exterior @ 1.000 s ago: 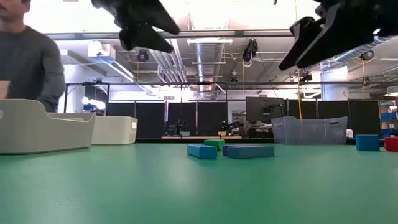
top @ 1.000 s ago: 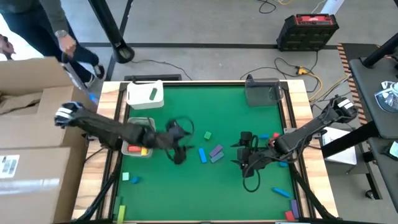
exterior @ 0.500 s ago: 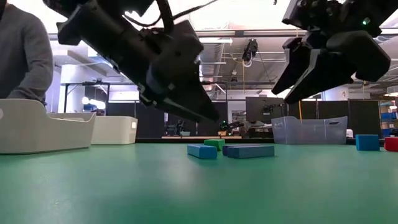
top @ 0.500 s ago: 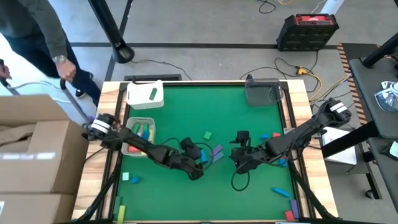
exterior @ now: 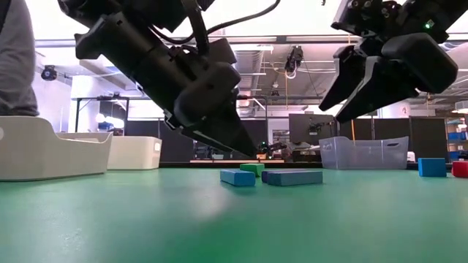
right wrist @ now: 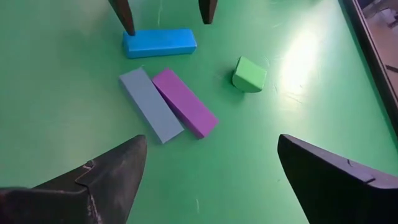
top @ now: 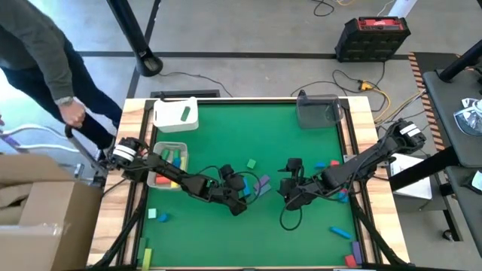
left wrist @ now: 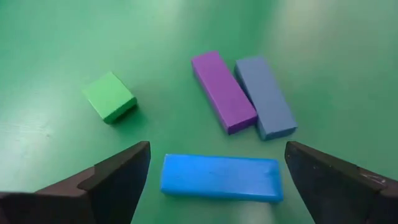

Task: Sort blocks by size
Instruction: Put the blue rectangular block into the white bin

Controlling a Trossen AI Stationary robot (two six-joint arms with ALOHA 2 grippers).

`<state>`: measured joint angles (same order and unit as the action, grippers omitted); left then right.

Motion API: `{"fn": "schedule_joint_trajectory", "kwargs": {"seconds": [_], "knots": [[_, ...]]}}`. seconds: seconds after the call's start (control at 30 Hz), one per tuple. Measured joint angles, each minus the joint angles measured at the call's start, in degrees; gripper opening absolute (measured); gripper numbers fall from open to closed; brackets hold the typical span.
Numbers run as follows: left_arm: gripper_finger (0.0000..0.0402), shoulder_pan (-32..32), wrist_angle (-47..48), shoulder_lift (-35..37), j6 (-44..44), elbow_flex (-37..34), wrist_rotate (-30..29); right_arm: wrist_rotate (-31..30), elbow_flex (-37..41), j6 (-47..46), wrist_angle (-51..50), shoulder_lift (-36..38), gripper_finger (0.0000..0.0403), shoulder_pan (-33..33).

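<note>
The left gripper (left wrist: 214,163) hangs low over the green table (top: 226,128) with its fingers spread wide on both sides of the bright blue bar (left wrist: 220,177), not touching it. Just beside this bar lie the purple bar (left wrist: 222,91) and the grey-blue bar (left wrist: 265,96) (touching side by side), and the small green block (left wrist: 111,96) is a little apart. The right gripper (right wrist: 208,163) is also wide open and empty, above the table near these blocks.
</note>
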<state>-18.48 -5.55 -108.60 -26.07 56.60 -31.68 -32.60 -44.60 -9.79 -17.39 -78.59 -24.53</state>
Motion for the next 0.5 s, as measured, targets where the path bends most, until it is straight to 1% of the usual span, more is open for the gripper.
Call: {"fn": "schedule_joint_trajectory", "kwargs": {"seconds": [0.07, 0.23, 0.3, 0.4, 0.5], "knots": [[0.036, -0.01, 0.1, 0.0, 0.03, -0.03, 1.26, 0.02, 0.0, -0.49, 0.01, 0.0, 0.0353, 0.0], [0.0362, 0.2, 0.09, 0.0, 1.52, -0.13, 1.86, 0.04, 0.0, -0.76, 0.11, 0.0, 0.0354, 0.07], [0.0362, 0.76, -0.18, -0.32, 1.42, -0.12, 3.29, 0.03, 0.0, -0.9, 0.11, 0.02, 0.0354, 0.09], [0.0362, 1.63, -1.39, -2.45, 1.73, -0.13, 6.18, 0.06, 0.01, -1.79, 0.09, 0.02, 0.0354, 0.09], [0.0362, 2.23, -2.77, -4.99, 2.49, 0.87, 5.84, 0.16, 0.02, -2.67, -0.2, 0.04, 0.0354, 0.09]]}}
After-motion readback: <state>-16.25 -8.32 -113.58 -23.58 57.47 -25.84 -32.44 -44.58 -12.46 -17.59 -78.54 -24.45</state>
